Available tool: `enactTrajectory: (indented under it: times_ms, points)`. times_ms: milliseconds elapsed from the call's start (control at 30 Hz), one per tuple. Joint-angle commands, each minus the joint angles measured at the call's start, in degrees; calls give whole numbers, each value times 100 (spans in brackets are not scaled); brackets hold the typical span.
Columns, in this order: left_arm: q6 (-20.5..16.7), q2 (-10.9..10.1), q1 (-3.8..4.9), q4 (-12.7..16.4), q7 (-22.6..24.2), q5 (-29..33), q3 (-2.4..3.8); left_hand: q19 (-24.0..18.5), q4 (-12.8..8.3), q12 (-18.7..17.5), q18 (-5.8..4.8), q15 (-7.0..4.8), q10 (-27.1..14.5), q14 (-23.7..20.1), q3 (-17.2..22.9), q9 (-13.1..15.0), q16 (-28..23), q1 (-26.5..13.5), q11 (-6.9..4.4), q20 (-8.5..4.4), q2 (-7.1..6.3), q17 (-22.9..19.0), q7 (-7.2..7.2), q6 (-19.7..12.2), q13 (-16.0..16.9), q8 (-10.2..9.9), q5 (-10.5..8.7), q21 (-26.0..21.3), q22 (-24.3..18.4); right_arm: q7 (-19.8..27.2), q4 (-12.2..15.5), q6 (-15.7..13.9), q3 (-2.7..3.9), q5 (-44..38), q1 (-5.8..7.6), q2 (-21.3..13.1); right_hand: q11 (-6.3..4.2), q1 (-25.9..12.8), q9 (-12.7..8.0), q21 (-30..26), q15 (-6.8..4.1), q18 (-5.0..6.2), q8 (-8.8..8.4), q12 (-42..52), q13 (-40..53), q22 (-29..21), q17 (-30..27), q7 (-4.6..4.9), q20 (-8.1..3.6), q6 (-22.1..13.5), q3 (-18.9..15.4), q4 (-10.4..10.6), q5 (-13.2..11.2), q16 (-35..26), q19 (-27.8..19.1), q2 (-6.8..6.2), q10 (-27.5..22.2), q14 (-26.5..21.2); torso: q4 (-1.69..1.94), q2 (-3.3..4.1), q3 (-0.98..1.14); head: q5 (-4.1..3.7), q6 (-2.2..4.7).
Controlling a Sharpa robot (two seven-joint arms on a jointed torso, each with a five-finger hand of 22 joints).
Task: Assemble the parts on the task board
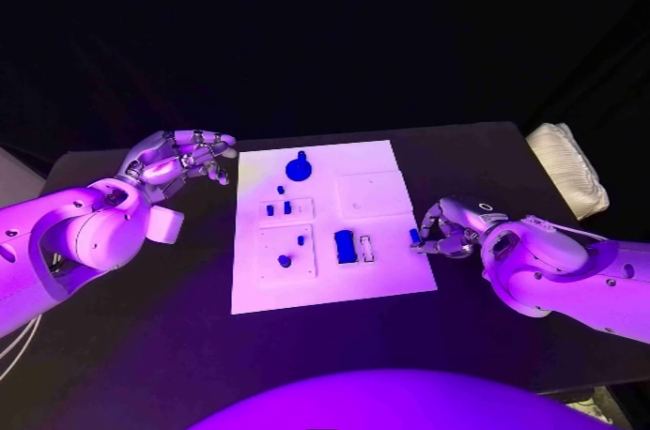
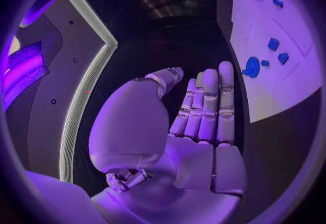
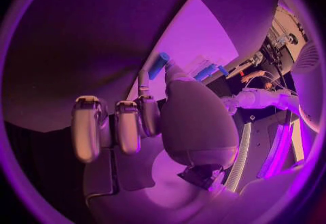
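White plate (image 1: 393, 266) lies in the middle of my black counter (image 1: 162, 336), and the small blue pieces sit on it. My right hand (image 1: 444, 233) hovers over the plate's right edge, and it pinches a small blue peg (image 1: 414, 236) between thumb and a finger, right at that edge; from my right wrist the peg (image 3: 159, 65) stands out past my fingertips with the plate (image 3: 197, 33) just beyond. Just beside that hand on the plate stands a blue block (image 1: 344, 246) in its slot, with a pale narrow slot beside it. Nearer the far end lies a round blue knob (image 1: 298, 165), then two small blue pieces (image 1: 278, 208) side by side in a square recess, and a blue button (image 1: 285, 260) in the recess nearest me. My left hand (image 1: 183, 160) hovers off the plate's far left corner, holding nothing, its fingers loosely curled and apart; from that wrist my fingers (image 2: 207, 107) stretch straight, the plate (image 2: 285, 93) well to their side. A folded white cloth (image 1: 569, 167) lies at the counter's far right edge.
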Motion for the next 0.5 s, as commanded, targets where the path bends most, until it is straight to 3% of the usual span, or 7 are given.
enactTrajectory:
  times_ms: [33,133,167,233,267,333,500]
  points:
    - [68,-1,0,-3,28,32,3,28,14,33,35,-7,-38,-48,10,-6,36,17,-13,4,-25,-10,58,-57,3,28,13,-14,-2,-43,-7,217,-3,-85,-21,22,-40,-14,10,42,-16,-29,21,36,928,1263,861,-18,-8,52,73,-16,89,7,410,31,171,481,-3,-4,-1,5,-16]
    - [68,-2,0,-7,22,32,3,28,14,33,35,-7,-38,-48,10,-6,36,17,-13,4,-25,-10,58,-57,3,28,13,-14,-2,-32,-14,235,-3,-79,-35,44,-52,161,7,39,-29,-29,7,41,930,1264,877,-28,-21,49,198,-37,310,14,411,87,177,485,-5,-2,-6,9,-13]
    - [68,-2,0,-7,20,32,3,28,14,33,35,-7,-38,-48,10,-6,36,17,-13,4,-25,-10,58,-57,3,28,13,-14,-2,-28,-15,250,-4,-78,-41,55,-72,423,0,55,-47,-32,-10,48,934,1271,887,-48,-36,40,365,-106,585,19,416,159,179,487,-5,-2,-5,9,-17]
    - [68,-2,0,-9,15,32,3,28,14,33,35,-7,-38,-48,10,-6,36,17,-13,4,-25,-10,58,-57,3,28,13,-14,-2,-20,-20,278,-4,-77,-49,77,-99,854,-19,67,-73,-35,-40,42,934,1278,901,-77,-61,48,735,-228,579,25,421,226,173,490,-4,-3,-7,5,-19]
    - [68,-2,0,-9,13,32,3,28,14,33,35,-7,-38,-48,10,-6,36,17,-13,4,-25,-10,58,-57,3,28,13,-14,-2,-17,-23,295,-5,-76,-55,90,-95,936,-31,73,-73,-36,-56,42,936,1282,904,-70,-72,67,929,-222,542,25,423,191,173,490,-4,-5,-8,2,-22]
    - [67,-4,0,-9,9,32,3,27,21,37,35,-5,-43,-50,15,-8,36,13,-12,5,-21,-11,59,-60,1,31,13,-15,-2,-14,-28,321,-5,-75,-67,114,-99,1072,-40,80,-80,-39,-74,40,938,1289,923,-78,-78,100,1384,-265,759,32,427,62,173,493,-4,-6,-9,1,-21]
    - [64,-11,0,-5,-3,32,3,27,22,38,35,-5,-44,-50,17,-8,36,14,-12,5,-19,-11,59,-60,1,32,14,-15,-2,-26,-29,305,-6,-118,-93,167,-102,965,45,79,-74,-40,-13,41,945,1300,942,-70,-80,96,2278,-465,1025,38,431,-175,183,497,-2,-2,-6,1,-27]
